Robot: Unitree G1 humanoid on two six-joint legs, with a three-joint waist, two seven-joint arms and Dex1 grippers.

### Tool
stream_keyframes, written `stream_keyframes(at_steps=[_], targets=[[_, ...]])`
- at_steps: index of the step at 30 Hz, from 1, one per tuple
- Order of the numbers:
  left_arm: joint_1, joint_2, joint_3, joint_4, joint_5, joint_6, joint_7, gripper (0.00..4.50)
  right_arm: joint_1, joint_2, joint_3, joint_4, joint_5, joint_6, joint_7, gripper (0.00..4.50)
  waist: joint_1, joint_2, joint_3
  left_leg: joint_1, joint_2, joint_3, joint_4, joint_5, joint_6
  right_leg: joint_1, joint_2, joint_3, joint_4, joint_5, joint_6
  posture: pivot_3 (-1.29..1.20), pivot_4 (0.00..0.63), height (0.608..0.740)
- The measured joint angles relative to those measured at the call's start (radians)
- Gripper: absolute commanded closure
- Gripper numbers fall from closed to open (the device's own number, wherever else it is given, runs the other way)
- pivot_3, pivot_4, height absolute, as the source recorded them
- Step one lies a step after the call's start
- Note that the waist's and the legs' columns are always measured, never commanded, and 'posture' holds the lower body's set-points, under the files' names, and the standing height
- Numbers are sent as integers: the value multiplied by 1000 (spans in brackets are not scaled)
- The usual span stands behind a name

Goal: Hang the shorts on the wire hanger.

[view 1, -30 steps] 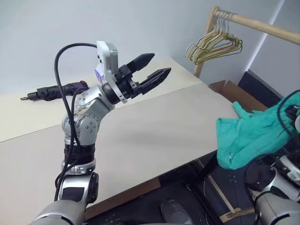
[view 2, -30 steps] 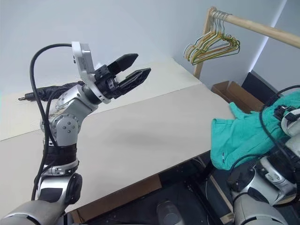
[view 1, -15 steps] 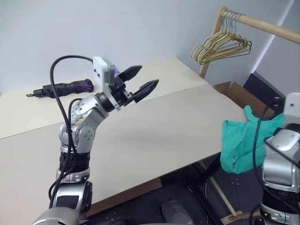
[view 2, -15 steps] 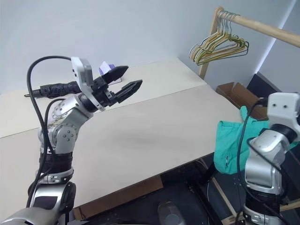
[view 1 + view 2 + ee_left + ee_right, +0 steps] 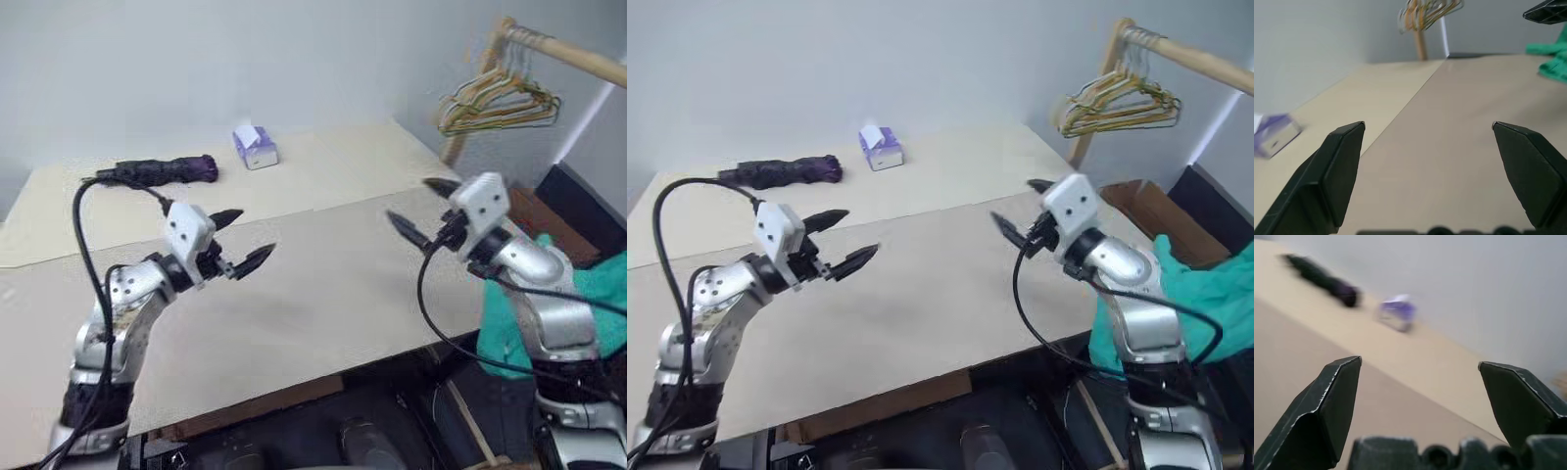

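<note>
The teal-green shorts [image 5: 609, 315] lie bunched past the table's right edge, behind my right arm; what they rest on is hidden. They also appear far off in the left wrist view as shorts [image 5: 1553, 61]. My right gripper [image 5: 409, 201] hovers over the table's right side, open and empty, pointing left and away from the shorts. My left gripper [image 5: 255, 232] hovers low over the left half of the table, open and empty, pointing right toward the other gripper. The wire hangers are on the rail at the back right.
The beige table [image 5: 323, 289] spreads between the grippers. A dark purple folded umbrella [image 5: 162, 170] and a small purple tissue box [image 5: 255, 147] lie at its far side. Bunched coloured hangers [image 5: 500, 103] hang from a wooden rail [image 5: 580, 49] at the back right. A cardboard box [image 5: 1143, 201] sits below them.
The view has turned left. My right gripper swung in from beside the shorts to over the table, without them. My left gripper sank and moved left.
</note>
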Motion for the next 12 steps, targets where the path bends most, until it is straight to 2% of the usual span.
stream_keyframes(at_steps=[3,9,12], targets=[[98,26,45,-85,0,6,10,0,-103,-1,50,106,60,22,187,38,70,-1,3,-2,1,0,-1,0,0,-2,0,-1,-3,3,-4,89,49,740],[178,39,101,-174,-2,21,39,0,-191,28,103,204,58,15,291,38,184,-1,4,-11,1,4,-1,0,0,-13,-1,-2,-4,6,-10,117,56,740],[180,39,112,-191,-7,36,46,0,-197,43,115,224,48,8,308,38,218,-1,4,-17,1,4,0,0,0,-17,-1,-2,-4,7,-10,111,57,740]])
